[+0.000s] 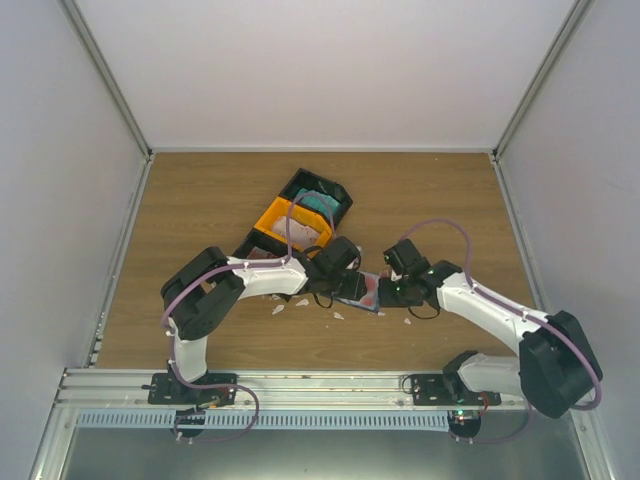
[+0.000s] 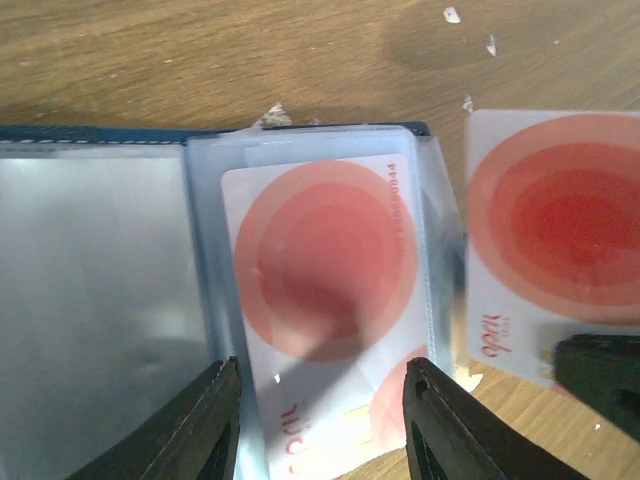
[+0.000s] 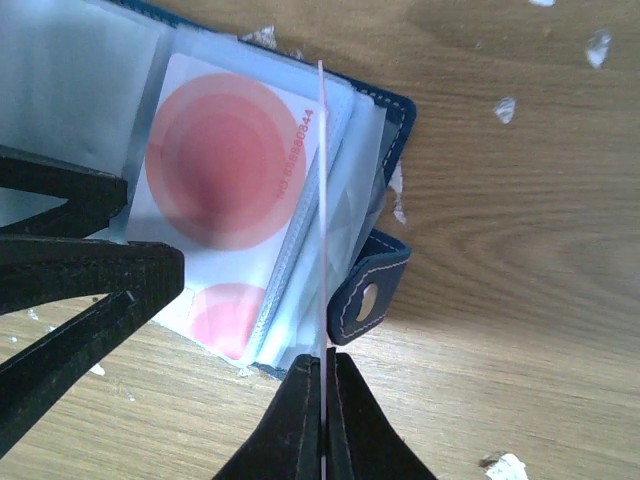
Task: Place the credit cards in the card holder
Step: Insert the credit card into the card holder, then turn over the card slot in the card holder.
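The navy card holder [image 3: 395, 110] lies open on the table, its snap tab [image 3: 370, 290] to the right; it also shows in the top view [image 1: 362, 292]. A white credit card with a red blotch [image 2: 320, 280] sits in a clear sleeve. My left gripper [image 2: 320, 365] is open, its fingers on either side of that sleeved card. My right gripper [image 3: 322, 358] is shut on a second white and red card [image 3: 322, 200], seen edge-on and held upright at the sleeves' right edge. That card also shows in the left wrist view [image 2: 555, 230].
A black bin [image 1: 338, 190] with teal cards [image 1: 318, 203] and an orange bin [image 1: 270, 215] with pale cards [image 1: 305, 232] stand just behind the arms. Small white scraps [image 1: 278, 308] lie on the wood near the holder. White walls enclose the table.
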{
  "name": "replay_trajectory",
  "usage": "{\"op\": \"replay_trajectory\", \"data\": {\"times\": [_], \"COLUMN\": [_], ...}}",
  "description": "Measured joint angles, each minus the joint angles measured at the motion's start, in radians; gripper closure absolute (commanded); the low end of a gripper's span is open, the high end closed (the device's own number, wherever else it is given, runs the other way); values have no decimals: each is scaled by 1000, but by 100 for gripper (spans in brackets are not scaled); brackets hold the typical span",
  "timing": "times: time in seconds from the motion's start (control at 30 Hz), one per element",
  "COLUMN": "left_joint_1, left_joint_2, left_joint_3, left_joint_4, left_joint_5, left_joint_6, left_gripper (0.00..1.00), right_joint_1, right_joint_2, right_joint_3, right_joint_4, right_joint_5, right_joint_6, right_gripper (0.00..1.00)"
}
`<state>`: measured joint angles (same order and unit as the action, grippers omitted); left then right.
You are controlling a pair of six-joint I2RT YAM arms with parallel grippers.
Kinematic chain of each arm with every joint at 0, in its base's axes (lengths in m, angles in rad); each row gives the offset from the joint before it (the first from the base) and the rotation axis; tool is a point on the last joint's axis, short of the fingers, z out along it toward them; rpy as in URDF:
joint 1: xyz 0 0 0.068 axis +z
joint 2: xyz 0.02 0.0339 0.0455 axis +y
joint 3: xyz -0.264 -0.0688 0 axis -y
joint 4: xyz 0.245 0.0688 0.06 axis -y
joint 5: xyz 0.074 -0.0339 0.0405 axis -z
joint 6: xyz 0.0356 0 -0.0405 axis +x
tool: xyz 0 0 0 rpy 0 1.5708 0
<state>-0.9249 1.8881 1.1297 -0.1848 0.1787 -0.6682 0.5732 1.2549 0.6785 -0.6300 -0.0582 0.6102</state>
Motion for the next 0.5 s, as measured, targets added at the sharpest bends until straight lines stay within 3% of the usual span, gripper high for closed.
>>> {"op": "replay_trajectory", "data": {"times": [0.2,0.4,0.5], "left_joint_1": [0,0,0], "left_joint_2": [-32,-59,-58], "left_joint_3": [0,-2,-6], "left_joint_4": [-53,-76,-78], "left_joint_5": [-42,-69,-61], "left_joint_6": [3,8,7], "left_gripper": [53,80,83], "right_joint_1": [0,0,0], "right_joint_2": [-40,-43,-47], "right_joint_3": [1,1,1], "right_joint_4": [-13,-16,-12], "right_joint_5": [29,26,15], "right_joint_6": [16,24,34], "right_gripper": [100,99,99]}}
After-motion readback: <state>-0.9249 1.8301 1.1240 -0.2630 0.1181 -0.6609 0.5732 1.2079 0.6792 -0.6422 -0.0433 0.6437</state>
